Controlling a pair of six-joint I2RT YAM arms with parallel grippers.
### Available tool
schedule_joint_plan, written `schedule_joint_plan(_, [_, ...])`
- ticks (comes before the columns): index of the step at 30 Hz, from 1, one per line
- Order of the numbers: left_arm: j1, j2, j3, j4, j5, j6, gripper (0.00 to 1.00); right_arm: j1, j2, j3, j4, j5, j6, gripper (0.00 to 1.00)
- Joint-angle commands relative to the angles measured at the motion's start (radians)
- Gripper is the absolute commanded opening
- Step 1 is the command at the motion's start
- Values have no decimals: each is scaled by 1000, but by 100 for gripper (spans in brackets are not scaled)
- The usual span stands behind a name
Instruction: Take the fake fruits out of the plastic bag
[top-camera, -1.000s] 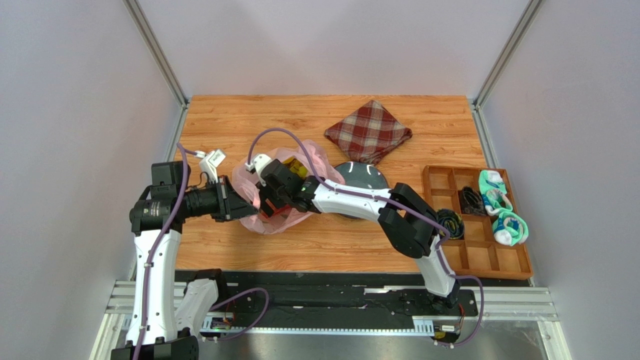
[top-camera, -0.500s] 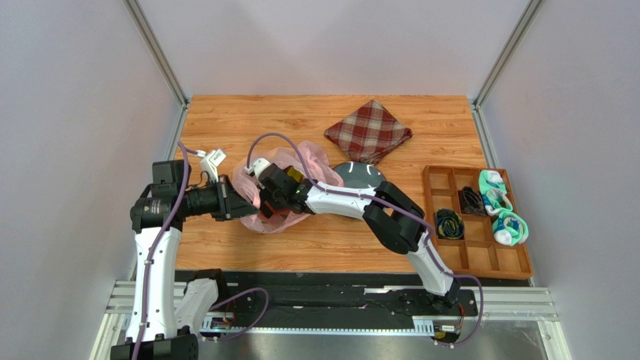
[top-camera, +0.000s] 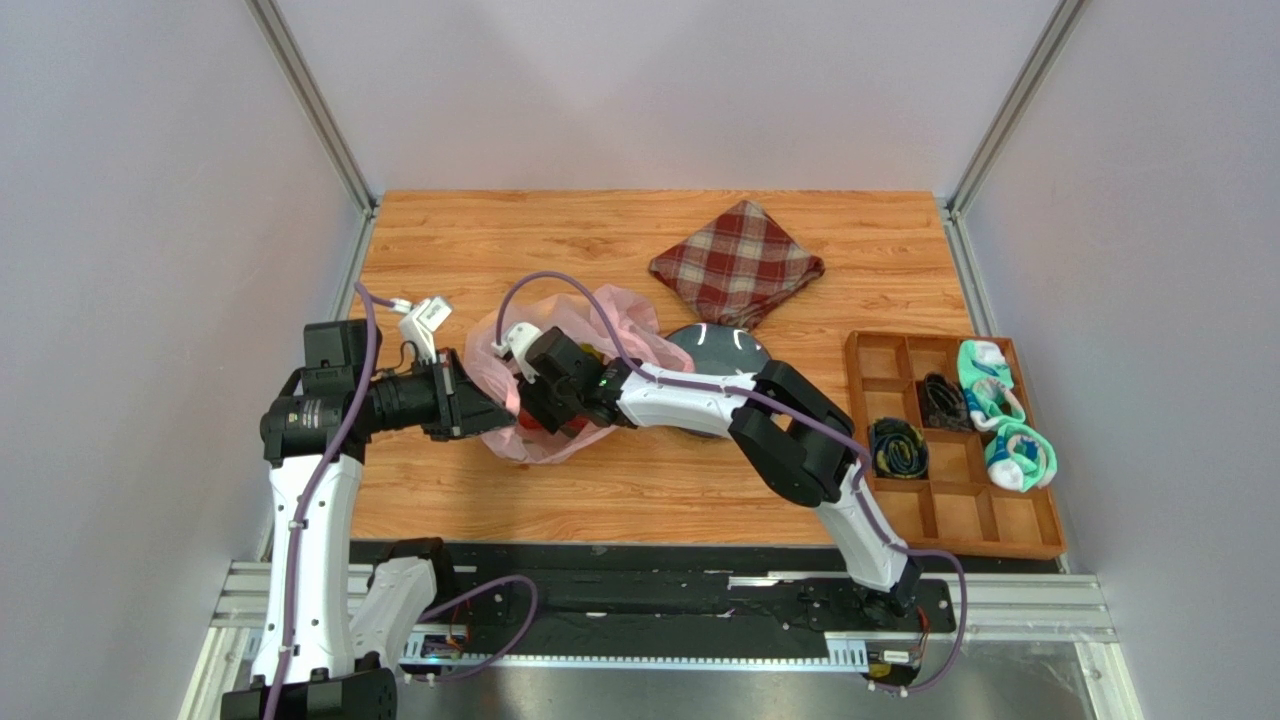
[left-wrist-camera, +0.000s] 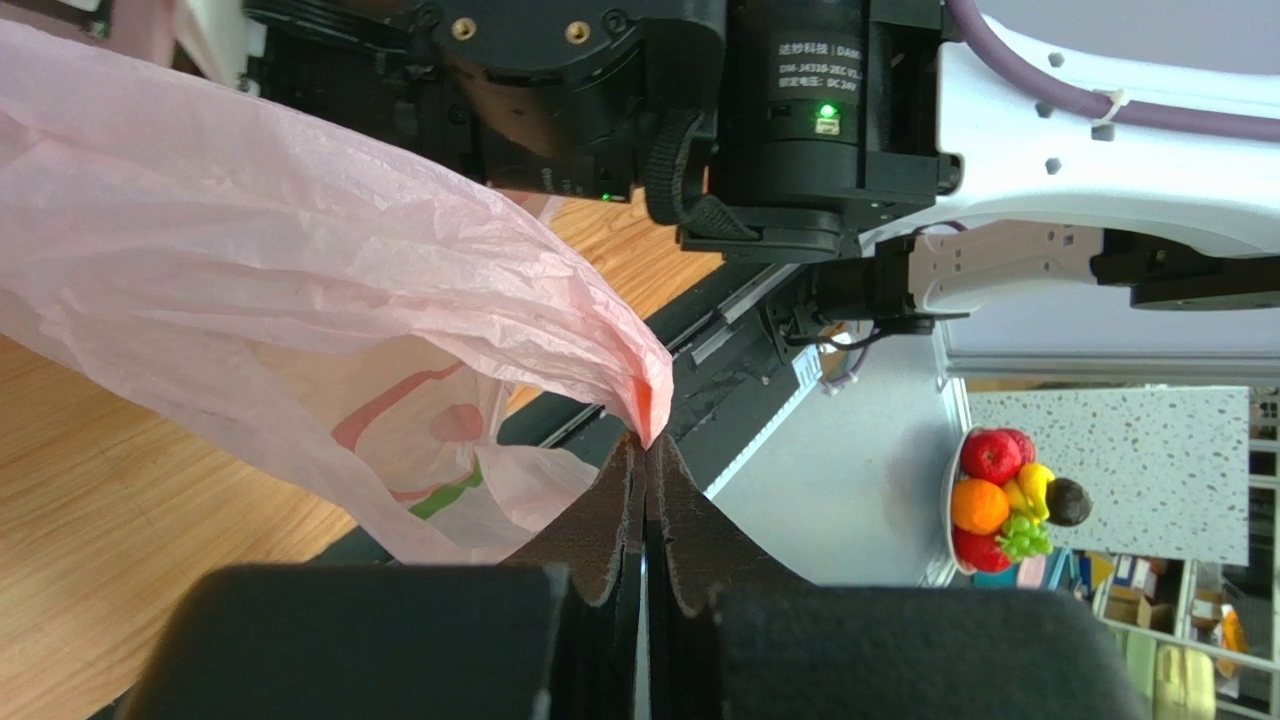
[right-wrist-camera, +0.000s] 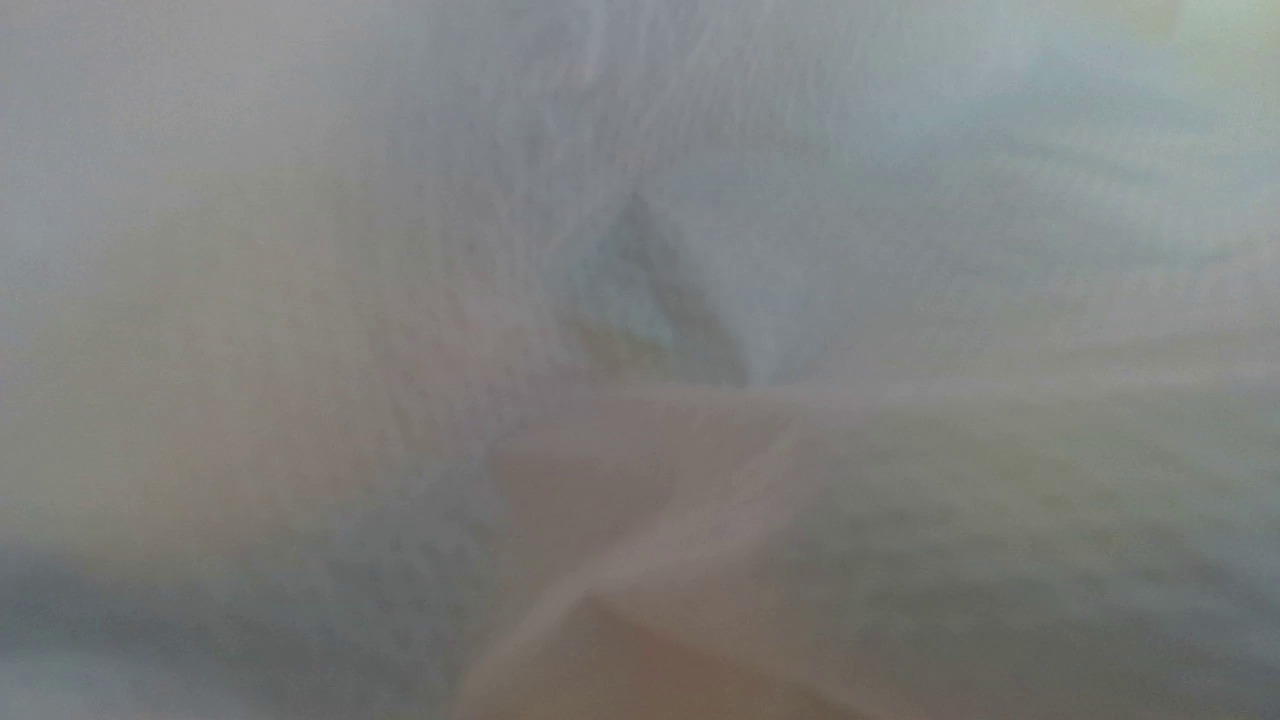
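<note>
1. Left gripper is clamped shut on an edge of the plastic bag. In the left wrist view its dark pads meet on a pinched peak of pink film, lifting it up and to the left.
2. Right gripper reaches into the bag's mouth from the right. Film covers its fingers and its own camera shows only blurred pale plastic, so I cannot tell whether it is holding anything as it closes.
3. None of the fake fruits shows plainly. Going by the task, they lie inside the bag, which sits left of centre on the table.
4. To do this step well, the left pinch should stay firm and high so the mouth gapes. The right fingers should close on one hard fruit, not on film. The thin plastic could easily get caught between them, and the whole bag would then drag along. Pulling straight back out towards the right looks safest.
5. A dark plate lies just right of the bag, partly under the right arm. Its visible part is bare, so it seems a likely place to set fruit.
6. At the right edge, a wooden tray holds teal-and-white socks in its right column. A dark coiled cable sits in its left column.
</note>
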Motion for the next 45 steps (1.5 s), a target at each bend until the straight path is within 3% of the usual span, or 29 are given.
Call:
schedule_joint_plan(1, [8, -18, 36, 19, 22, 7, 0, -3, 26, -112, -204, -84, -31, 44])
schedule_joint_plan(2, [7, -17, 34, 19, 24, 9, 0, -3, 23, -118, -207, -89, -41, 50])
schedule_joint_plan(3, [7, -18, 30, 21, 25, 10, 0, -3, 21, -129, -211, -77, -65, 78])
schedule_joint_plan(5, [8, -20, 22, 30, 30, 4, 0, -9, 15, -135, -202, -72, -103, 90])
schedule_joint_plan(7, [8, -23, 15, 47, 28, -8, 0, -20, 20, -121, -227, -98, -168, 76])
schedule_joint_plan(8, [7, -26, 11, 56, 28, -8, 0, -30, 12, -120, -227, -97, -182, 58])
schedule_joint_plan(10, [7, -26, 11, 58, 28, -11, 0, -49, -6, -111, -240, -164, -206, 39])
schedule_joint_plan(11, [7, -26, 17, 56, 27, -9, 0, -55, -32, -100, -253, -190, -209, 23])
schedule_joint_plan(14, [7, -23, 36, 59, 18, -3, 0, -73, -95, -10, -366, -212, -197, 11])
schedule_joint_plan(19, [7, 14, 62, 88, -4, 10, 0, -109, -247, 31, -491, -317, -242, 9])
schedule_joint_plan(25, [7, 55, 85, 156, -47, -5, 0, -121, -423, -80, -412, -339, -268, 6])
schedule_joint_plan(29, [7, 61, 97, 176, -44, -13, 0, -127, -479, -140, -316, -255, -240, 5])
schedule_joint_plan(33, [7, 49, 108, 170, -79, -25, 0, -138, -534, -114, -361, -305, -277, 4])
schedule_joint_plan(39, [7, 66, 99, 189, -110, -37, 0, -297, -733, -68, -363, -515, -246, 2])
schedule_joint_plan(45, [7, 74, 88, 220, -116, -58, 0, -533, -854, 41, -270, -418, -76, 0])
